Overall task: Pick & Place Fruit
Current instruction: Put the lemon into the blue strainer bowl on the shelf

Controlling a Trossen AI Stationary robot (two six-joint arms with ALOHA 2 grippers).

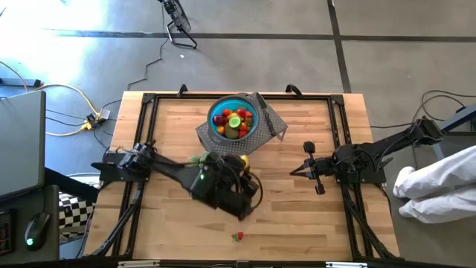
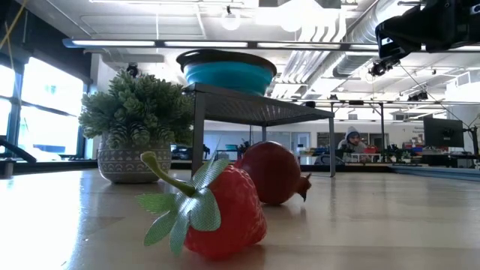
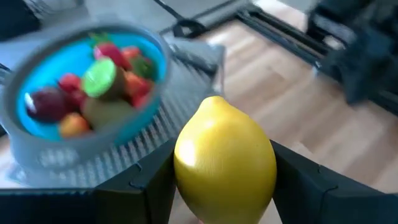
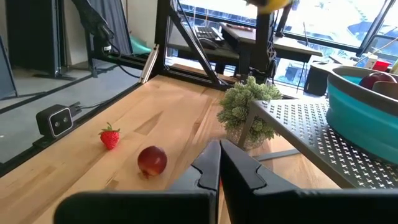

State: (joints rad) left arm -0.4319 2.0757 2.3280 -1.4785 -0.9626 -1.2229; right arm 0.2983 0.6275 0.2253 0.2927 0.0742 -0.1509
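My left gripper [image 1: 241, 164] is raised above the table's middle, shut on a yellow lemon [image 3: 225, 158], just short of the blue bowl [image 1: 234, 119]. The bowl holds several fruit pieces and stands on a grey perforated stand [image 1: 212, 134]. A strawberry [image 1: 238, 237] lies on its side on the table near the front edge, and a round red fruit [image 4: 152, 160] rests on the wood beside it. My right gripper [image 1: 294, 171] waits shut at the right, with nothing in it. My left gripper pinches the lemon's two opposite sides [image 3: 183, 168] between its two fingers [image 3: 146, 190]. The fingers slant down toward the bowl. The lemon is lifted clear of the table, its pointed end [image 3: 214, 99] facing away from the gripper.
A black-handled knife [image 1: 269, 119] lies on the stand beside the bowl. A small potted plant [image 4: 249, 112] stands next to the stand's leg. A person in white [image 1: 439, 186] sits beyond the table's right edge. Bare wood lies at the front right.
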